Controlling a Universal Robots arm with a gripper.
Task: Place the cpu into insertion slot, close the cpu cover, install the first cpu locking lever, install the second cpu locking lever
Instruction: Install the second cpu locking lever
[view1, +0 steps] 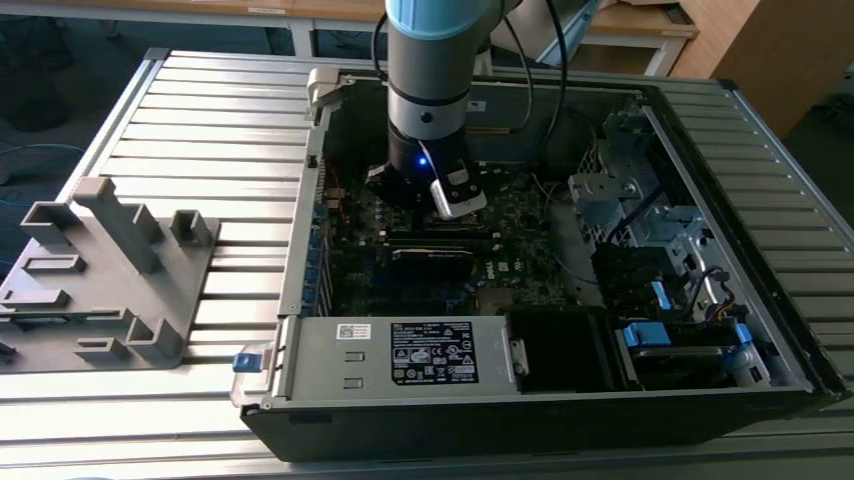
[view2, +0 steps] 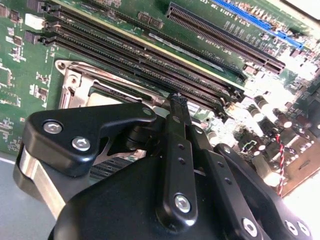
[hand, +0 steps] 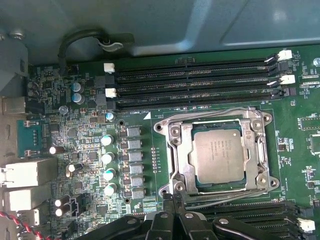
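The cpu (hand: 218, 156), a dull silver square chip, lies flat in the insertion slot (hand: 263, 120) on the green motherboard. The shiny cpu cover (hand: 181, 147) lies down around it, framing the chip through its window. One wire locking lever (hand: 210, 112) runs along the slot's side nearest the memory slots, and another lever (hand: 227, 198) runs along the opposite side. My gripper (hand: 173, 198) is shut with nothing between its fingers, its tips right at the slot's corner by the second lever's end. The gripper (view2: 177, 100) hides much of the slot (view2: 75, 82) in the second wrist view. The arm (view1: 427, 190) reaches down into the case.
An open computer case (view1: 747, 100) lies on a slatted metal table. Long black memory slots (hand: 195, 82) flank the socket. Capacitors (hand: 107, 157) and rear ports (hand: 25, 172) stand to one side. The power supply (view1: 427, 352) and drive cages (view1: 627, 200) crowd the case. A grey fixture (view1: 107, 270) stands at the exterior view's left.
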